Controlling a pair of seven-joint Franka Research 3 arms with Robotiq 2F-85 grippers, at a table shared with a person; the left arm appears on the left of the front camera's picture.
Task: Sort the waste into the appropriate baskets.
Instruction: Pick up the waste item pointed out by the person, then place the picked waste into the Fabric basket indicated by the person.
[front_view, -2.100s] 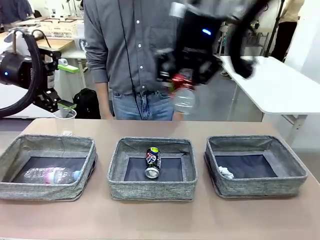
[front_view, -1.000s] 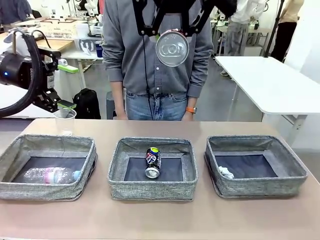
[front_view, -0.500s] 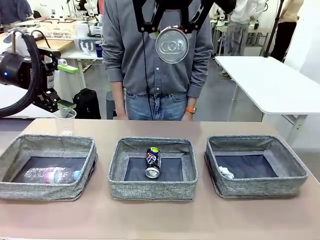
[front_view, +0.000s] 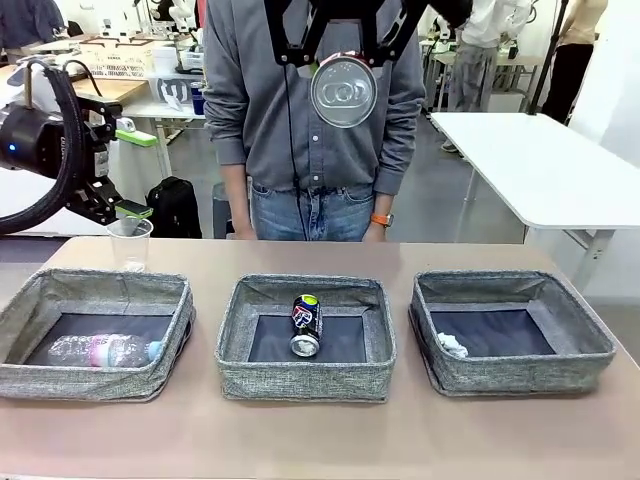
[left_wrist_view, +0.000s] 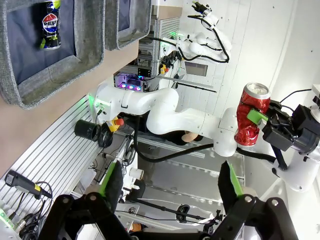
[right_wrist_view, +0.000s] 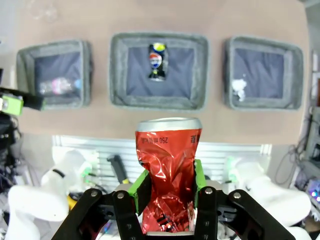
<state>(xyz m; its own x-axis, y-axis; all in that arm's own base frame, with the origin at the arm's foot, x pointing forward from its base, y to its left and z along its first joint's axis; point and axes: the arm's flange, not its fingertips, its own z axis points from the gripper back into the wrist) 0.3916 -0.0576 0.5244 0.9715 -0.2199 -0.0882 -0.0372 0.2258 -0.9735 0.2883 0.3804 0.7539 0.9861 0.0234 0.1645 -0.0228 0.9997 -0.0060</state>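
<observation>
The crushed red can (right_wrist_view: 167, 165) is gripped around its dented waist between the green pads (right_wrist_view: 140, 186) of the right claw (right_wrist_view: 168, 186), which is closed on it at a middling width. In the front view the can (front_view: 344, 92) is held high above the bench (front_view: 320, 430) by this claw (front_view: 343, 62), its silver top turned toward the camera, in front of the chest of the person (front_view: 250, 110) and over the line of the middle basket (front_view: 305, 380). Small print beginning "250" can be read just under the can's rim in the right wrist view; the rest is too small to tell. The left claw (front_view: 128, 172) is held wide apart with nothing between its fingers, raised at the bench's left side, above and just beside a clear plastic cup (front_view: 130, 243) that stands on the bench behind the left basket (front_view: 95, 283). A clear plastic bottle (front_view: 100, 350) with a pink label lies in the left basket. A dark can (front_view: 305, 325) lies in the middle basket, and "PEPSI" is read on it in the left wrist view. A white paper wad (front_view: 452, 345) lies in the right basket (front_view: 520, 375).
</observation>
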